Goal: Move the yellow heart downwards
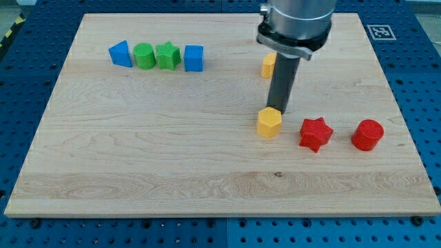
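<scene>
The yellow heart is probably the half-hidden yellow block (267, 66) in the upper centre-right, just behind the rod, though its shape is too covered to be sure. Below it, mid-frame, a faceted yellow block (269, 123) sits with my tip (280, 110) touching its upper edge, the side to push from for a downward move. The rod stands upright and grasps nothing (it can only push). A red star (315, 133) and a red cylinder (367, 135) lie to the right

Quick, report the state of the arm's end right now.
No gripper, nothing held: my tip is a bare dark rod, at the top edge of a yellow block, apparently touching it; the block's shape is hexagonal.
</scene>
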Tool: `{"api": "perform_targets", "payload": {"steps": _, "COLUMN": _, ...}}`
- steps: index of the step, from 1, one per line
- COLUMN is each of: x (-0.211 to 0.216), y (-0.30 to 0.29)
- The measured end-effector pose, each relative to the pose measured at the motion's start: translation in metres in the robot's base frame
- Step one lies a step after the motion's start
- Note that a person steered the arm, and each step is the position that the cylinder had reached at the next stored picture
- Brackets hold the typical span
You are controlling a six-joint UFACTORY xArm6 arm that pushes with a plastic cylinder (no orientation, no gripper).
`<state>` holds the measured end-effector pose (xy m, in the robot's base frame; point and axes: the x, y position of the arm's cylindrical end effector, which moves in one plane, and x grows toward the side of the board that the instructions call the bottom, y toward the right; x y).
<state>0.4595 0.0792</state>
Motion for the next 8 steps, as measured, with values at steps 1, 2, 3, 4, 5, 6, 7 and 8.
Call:
{"api": "perform_targets", "payload": {"steps": 1, "x": 0.006, "y": -0.006}}
{"api": "perform_targets", "payload": {"steps": 2, "x": 0.015, "y": -0.009}}
{"api": "perform_targets", "payload": {"steps": 3, "x": 0.012, "y": -0.004}}
{"api": "perform_targets", "payload": {"steps": 4, "x": -0.009, "y": 0.045}}
{"api": "perform_targets", "payload": {"steps": 5, "x": -0.048, "y": 0.098}}
{"api": "perform_targets", "payload": {"steps": 6, "x": -0.113, "y": 0.116}}
{"api": "perform_targets", "payload": {"steps": 7, "x": -0.151, "y": 0.083}}
{"api": "perform_targets", "payload": {"steps": 8, "x": -0.144, "y": 0.040}}
